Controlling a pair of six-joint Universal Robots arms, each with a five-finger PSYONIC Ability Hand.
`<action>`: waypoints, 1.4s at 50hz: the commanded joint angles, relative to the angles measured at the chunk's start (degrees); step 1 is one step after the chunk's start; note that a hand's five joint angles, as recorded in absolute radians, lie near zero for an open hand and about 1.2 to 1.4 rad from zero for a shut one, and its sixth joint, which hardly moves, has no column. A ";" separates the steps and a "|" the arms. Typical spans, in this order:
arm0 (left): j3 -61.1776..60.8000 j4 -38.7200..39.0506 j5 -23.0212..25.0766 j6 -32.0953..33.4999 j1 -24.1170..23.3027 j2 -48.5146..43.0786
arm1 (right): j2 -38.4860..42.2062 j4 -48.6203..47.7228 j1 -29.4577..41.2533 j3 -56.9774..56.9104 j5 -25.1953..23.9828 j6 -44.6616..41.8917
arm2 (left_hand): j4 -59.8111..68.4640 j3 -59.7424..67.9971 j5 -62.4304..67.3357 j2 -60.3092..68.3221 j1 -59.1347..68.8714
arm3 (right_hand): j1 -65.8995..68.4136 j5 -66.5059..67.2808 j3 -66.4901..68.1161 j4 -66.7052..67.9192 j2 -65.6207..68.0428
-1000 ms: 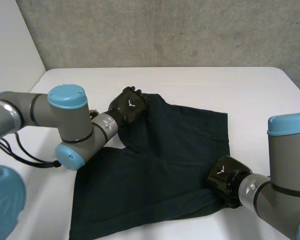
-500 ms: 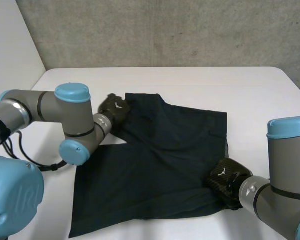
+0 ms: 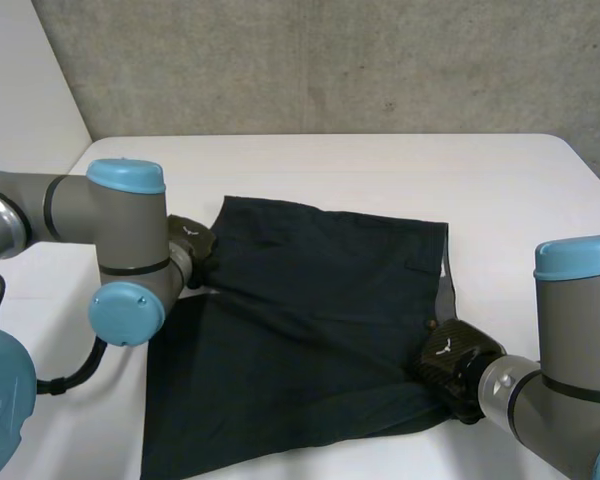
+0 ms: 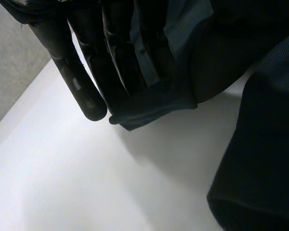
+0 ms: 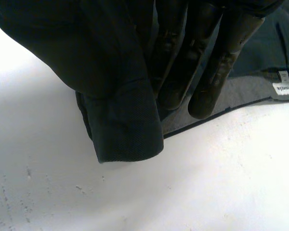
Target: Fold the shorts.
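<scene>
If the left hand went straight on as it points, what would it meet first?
Probably the table: its wrist view shows bare tabletop just past the left hand, which pinches the shorts; how near is unclear.

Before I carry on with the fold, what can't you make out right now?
- Head view: the left arm hides most of the left hand at the shorts' edge.
- Head view: the shorts' near corner is cut off by the picture's edge.
- Right wrist view: cloth hides the right hand's thumb; the label's print is too small.
</scene>
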 commanded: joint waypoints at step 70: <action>3.12 -0.89 -0.06 -4.15 3.80 -1.74 | -0.47 -0.61 0.27 1.43 -0.17 0.00 | -29.31 -29.59 -29.23 -29.45 -29.17 | 23.68 13.05 11.77 11.67 12.53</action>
